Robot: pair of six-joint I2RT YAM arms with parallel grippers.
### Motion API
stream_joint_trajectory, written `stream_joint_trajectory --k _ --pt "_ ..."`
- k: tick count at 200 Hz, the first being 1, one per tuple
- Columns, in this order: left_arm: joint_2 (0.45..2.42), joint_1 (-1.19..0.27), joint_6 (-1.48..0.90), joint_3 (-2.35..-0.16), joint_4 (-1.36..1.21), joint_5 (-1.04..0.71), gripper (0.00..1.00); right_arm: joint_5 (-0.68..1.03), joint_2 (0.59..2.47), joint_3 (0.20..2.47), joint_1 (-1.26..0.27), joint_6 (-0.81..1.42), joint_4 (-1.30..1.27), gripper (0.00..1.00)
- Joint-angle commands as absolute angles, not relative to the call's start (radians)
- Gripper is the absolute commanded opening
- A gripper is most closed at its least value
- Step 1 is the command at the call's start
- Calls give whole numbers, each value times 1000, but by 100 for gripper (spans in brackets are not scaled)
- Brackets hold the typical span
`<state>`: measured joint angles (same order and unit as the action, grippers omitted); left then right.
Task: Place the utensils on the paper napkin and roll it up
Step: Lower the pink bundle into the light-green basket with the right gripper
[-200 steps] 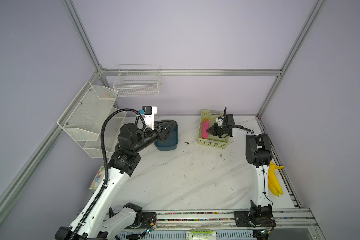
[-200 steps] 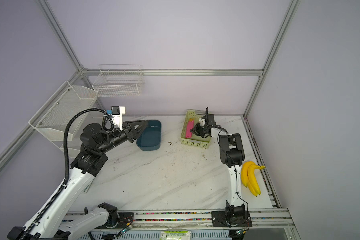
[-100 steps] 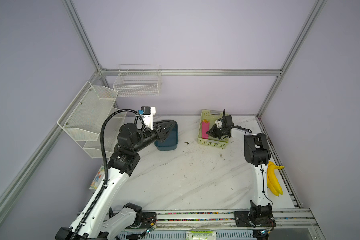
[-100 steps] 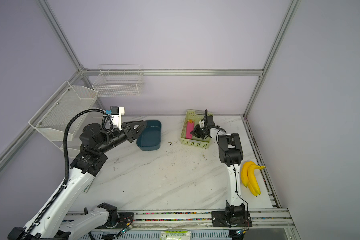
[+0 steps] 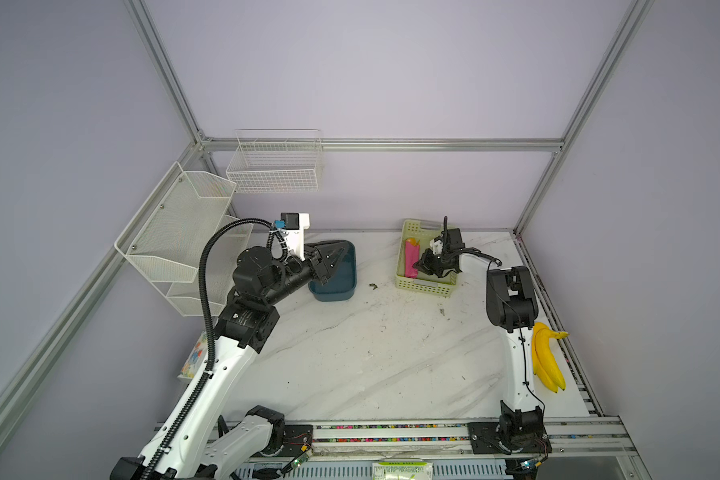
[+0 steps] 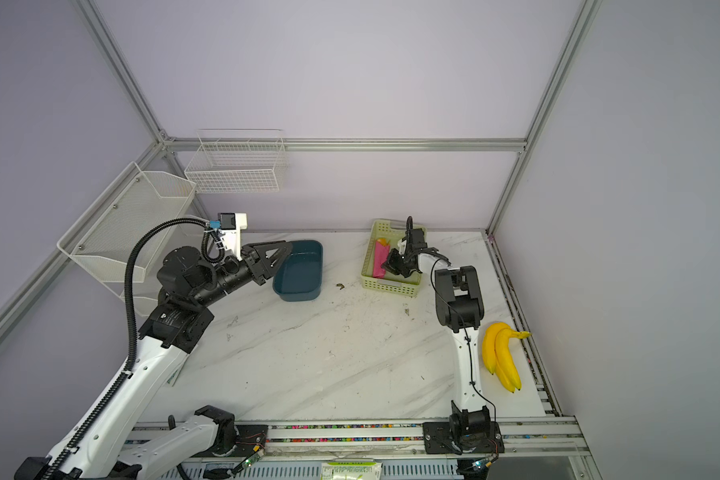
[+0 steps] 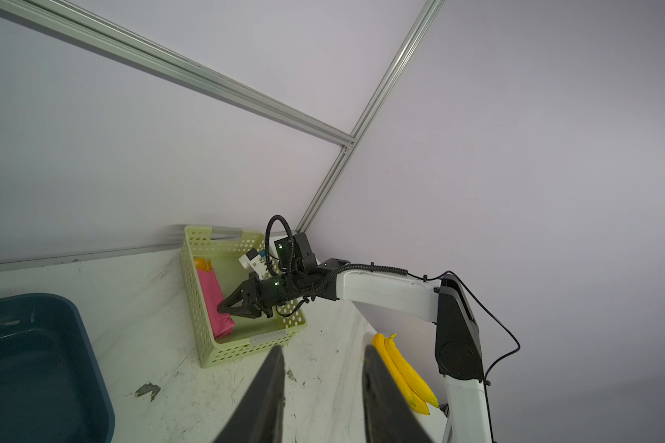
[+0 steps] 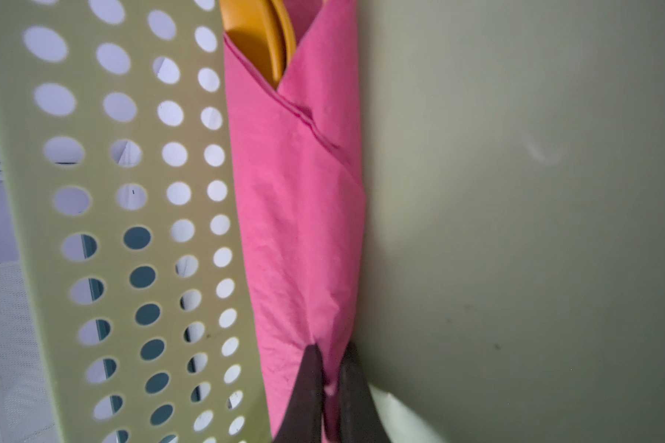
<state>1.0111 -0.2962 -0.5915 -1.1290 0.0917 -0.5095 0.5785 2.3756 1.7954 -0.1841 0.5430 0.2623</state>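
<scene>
Inside the green basket [image 8: 515, 230] the rolled paper napkin [image 8: 300, 214] lies along a wall, utensils [image 8: 258, 42] poking out. Right pincer [image 8: 329, 356] pinches its tail end, left pincer [image 7: 323, 349] gapes empty; any tug could tear or unroll the paper.

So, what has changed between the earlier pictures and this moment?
Very little. The right end effector shifted slightly, downward in the top views, inside the green basket, and stays shut on the rolled paper napkin. Nothing was grasped or released. The left end effector, open above the blue tub, the utensils inside the roll and the bananas stayed put.
</scene>
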Motion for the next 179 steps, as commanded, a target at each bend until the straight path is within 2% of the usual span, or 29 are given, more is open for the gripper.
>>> stream_joint_trajectory --k 1,24,60,99,130,179 --pt "989 -288 -603 -1096 53 -515 33 477 2434 1828 -192 506 398 0" --pt "988 -287 -604 -1095 53 -515 33 435 2439 1843 -200 491 434 0" --pt "989 -285 -605 -1093 52 -518 33 359 2434 1854 -215 491 472 12" --pt "994 -282 -609 -1094 54 -525 33 264 2448 1896 -233 473 543 15" --pt "991 -281 -611 -1094 55 -522 33 198 2449 1904 -252 466 565 22" --pt "992 -278 -616 -1097 62 -534 34 118 2461 1928 -276 450 608 24"
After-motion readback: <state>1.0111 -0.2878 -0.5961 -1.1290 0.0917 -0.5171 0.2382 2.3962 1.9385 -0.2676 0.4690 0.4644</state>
